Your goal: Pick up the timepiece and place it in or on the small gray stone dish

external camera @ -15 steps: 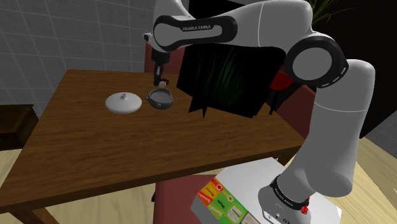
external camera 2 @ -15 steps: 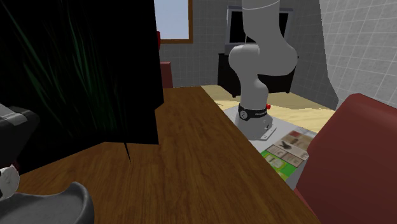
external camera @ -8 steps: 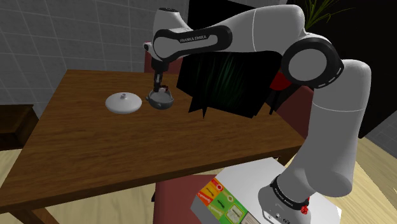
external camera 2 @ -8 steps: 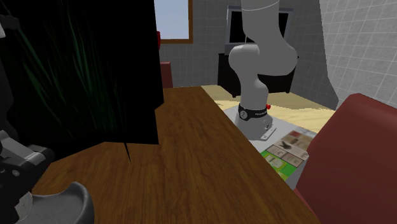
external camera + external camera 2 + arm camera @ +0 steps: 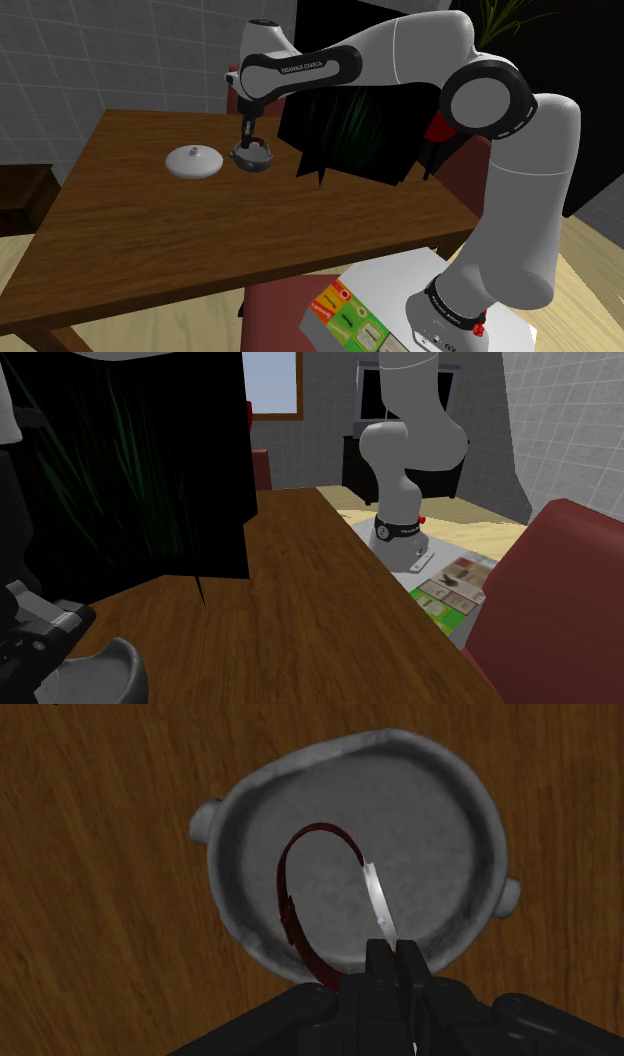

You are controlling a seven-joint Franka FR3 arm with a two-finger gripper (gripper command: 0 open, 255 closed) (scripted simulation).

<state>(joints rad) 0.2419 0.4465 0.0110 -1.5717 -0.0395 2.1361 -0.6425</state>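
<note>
The wooden table (image 5: 120, 230) carried the gray two-eared dish (image 5: 430, 834). Directly above that dish hung the black gripper (image 5: 393, 949), fingers nearly together, pinching a watch (image 5: 373, 892) whose dark red strap looped over the dish's hollow.

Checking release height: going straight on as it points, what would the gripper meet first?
The gripper points into the gray dish; its clasped watch would likely touch the dish floor first. Depth unclear.
</note>
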